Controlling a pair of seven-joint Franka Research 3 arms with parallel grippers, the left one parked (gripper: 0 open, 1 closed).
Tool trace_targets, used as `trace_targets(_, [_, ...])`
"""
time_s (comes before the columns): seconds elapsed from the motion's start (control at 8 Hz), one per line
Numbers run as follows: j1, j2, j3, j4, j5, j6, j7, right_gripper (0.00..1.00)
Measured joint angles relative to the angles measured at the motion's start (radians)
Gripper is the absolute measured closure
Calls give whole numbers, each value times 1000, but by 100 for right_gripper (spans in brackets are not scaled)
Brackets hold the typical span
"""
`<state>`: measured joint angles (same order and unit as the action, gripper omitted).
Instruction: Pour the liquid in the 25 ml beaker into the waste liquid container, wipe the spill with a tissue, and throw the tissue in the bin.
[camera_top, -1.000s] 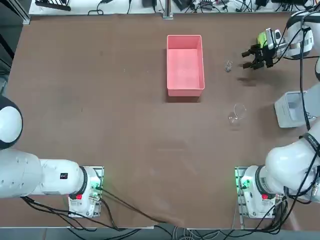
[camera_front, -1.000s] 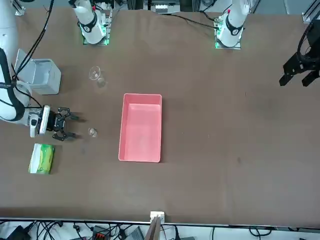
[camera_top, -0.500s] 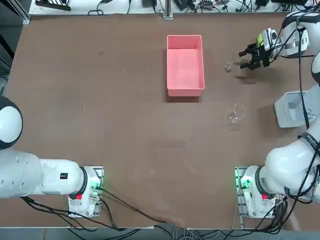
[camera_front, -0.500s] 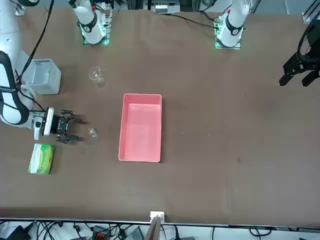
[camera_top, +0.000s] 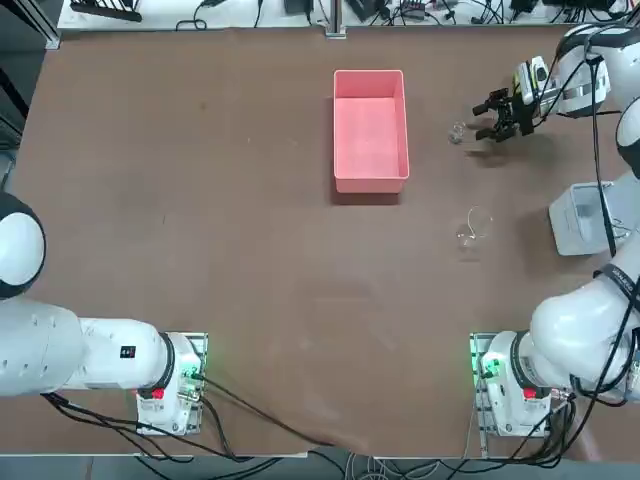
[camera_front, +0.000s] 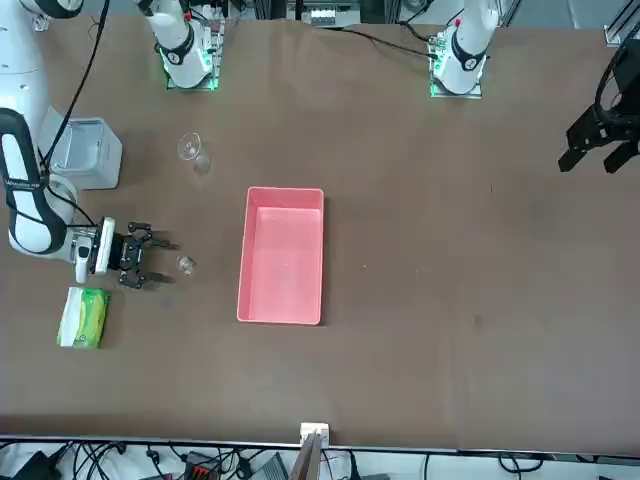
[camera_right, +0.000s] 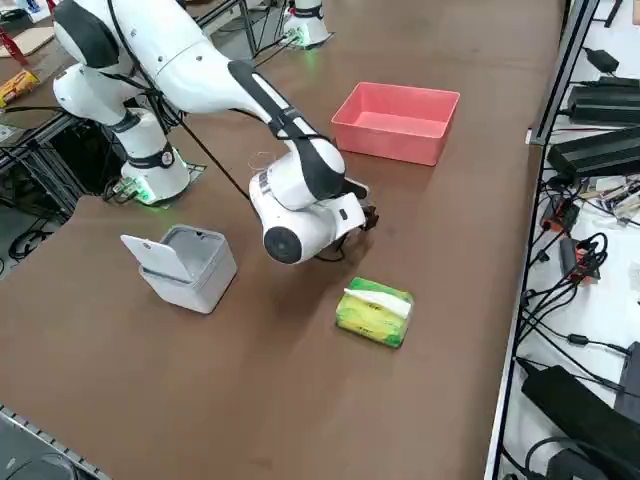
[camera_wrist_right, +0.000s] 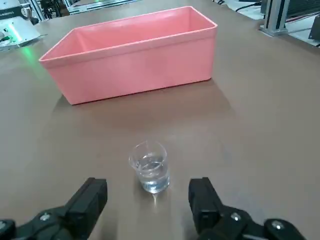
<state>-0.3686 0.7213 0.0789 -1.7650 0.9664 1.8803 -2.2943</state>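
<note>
We hold our right gripper (camera_wrist_right: 147, 202) wide open just short of the tiny clear glass beaker (camera_wrist_right: 149, 166) at frame centre (light, slippery, fragile), judging its mid-wall the best hold.

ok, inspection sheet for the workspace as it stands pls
Surface: brown table, no spill seen.
Job's things: 25 ml beaker upright, liquid inside, not gripped; waste liquid container looks empty; bin with lid up; no loose tissue seen.
Clutter: larger beaker; green tissue pack.
Claw: right claw open, low and level, fingers either side just short of the 25 ml beaker.
Cables: black leads trailing from the arm bases.
Surroundings: cables and equipment beyond the table edge; no person seen.
</note>
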Motion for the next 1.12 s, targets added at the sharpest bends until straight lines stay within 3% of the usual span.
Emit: trace_targets(1.12, [40, 17, 1, 2, 28, 14, -7, 0])
